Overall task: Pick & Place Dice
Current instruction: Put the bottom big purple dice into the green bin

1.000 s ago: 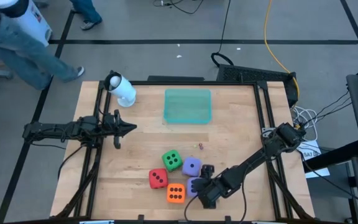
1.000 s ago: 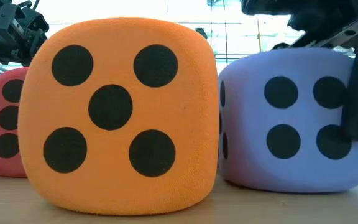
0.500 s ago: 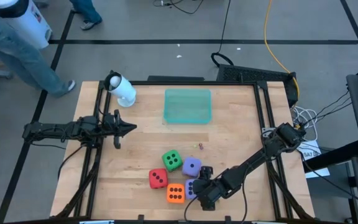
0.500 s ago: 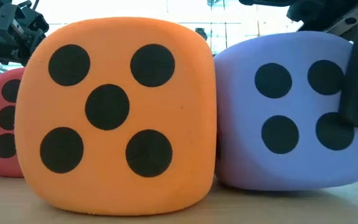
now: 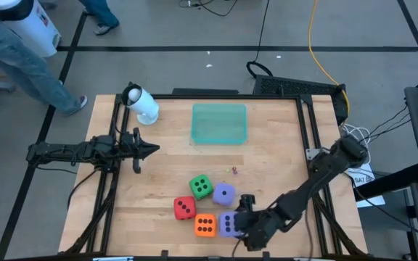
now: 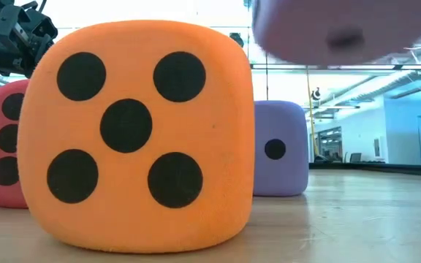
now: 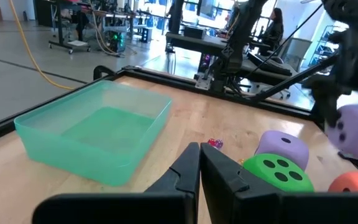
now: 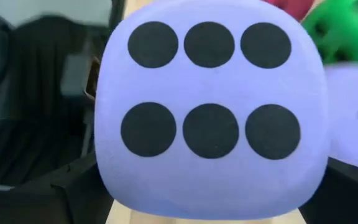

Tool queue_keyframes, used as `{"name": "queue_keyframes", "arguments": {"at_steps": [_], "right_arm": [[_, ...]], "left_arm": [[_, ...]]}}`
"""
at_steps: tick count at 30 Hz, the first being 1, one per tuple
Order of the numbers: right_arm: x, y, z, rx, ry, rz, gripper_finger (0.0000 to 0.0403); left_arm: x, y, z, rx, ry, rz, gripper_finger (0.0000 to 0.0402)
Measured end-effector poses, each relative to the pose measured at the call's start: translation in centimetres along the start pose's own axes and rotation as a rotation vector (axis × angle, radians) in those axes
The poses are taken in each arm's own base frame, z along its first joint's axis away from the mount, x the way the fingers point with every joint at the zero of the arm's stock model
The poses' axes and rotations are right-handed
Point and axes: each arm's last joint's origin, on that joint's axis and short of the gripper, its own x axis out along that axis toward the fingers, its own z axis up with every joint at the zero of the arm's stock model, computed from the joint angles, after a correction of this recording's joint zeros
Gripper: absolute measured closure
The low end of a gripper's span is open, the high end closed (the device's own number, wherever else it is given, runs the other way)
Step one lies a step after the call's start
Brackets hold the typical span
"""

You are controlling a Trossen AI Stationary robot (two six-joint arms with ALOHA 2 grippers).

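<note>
Lifting is the step in hand — a light purple die (image 5: 228, 223) is gripped across its width by the right gripper (image 5: 242, 222) near the table's front edge, and in the low view its underside (image 6: 335, 33) is seen clear of the wood, above the other dice. In the right wrist view its six-pip face (image 8: 210, 102) fills the frame between the fingers, so the jaws are spread wide yet closed on the cube.

The other four dice rest on the table (image 5: 281, 167) beside it: the orange die (image 5: 205, 225) just to one side of the held one, the red die (image 5: 184, 208) next to that, the green die (image 5: 201, 186) and the second purple die (image 5: 224, 193) a little further back. The teal tray (image 5: 219, 123) lies well apart at the far side and is seen to hold nothing.

The left gripper (image 5: 148, 151) is held pinched shut over the table's left part, idle, well away from the dice.

For the next move, it is judged that the cube must be raised high enough to pass over the green and purple dice, carried toward the tray — presumably the goal — and let go only once it is over the tray's floor. The soft cube may be squeezed out of shape, so some bounce on release should be expected.
</note>
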Motion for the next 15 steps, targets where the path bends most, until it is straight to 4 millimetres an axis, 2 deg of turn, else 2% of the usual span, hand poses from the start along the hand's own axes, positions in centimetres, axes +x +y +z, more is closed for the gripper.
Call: {"name": "queue_keyframes", "arguments": {"at_steps": [4, 7, 11, 15], "right_arm": [[-3.7, -1.2, 1.4, -0.029, -0.106, -0.049, 0.0010], [-6.3, -2.9, 2.5, -0.048, -0.165, -0.093, 0.0010], [-9.3, -6.5, 3.8, -0.046, -0.198, -0.176, 0.0010], [-11.2, -11.2, 4.6, -0.041, -0.173, -0.307, 0.0010]], "left_arm": [[0.0, 0.0, 0.0, 0.002, 0.000, 0.000, 0.0380], [0.0, 0.0, 0.0, 0.000, 0.000, 0.001, 0.0380], [0.0, 0.0, 0.0, 0.000, -0.001, 0.004, 0.0380], [0.0, 0.1, 0.1, -0.008, -0.017, 0.042, 0.0380]]}}
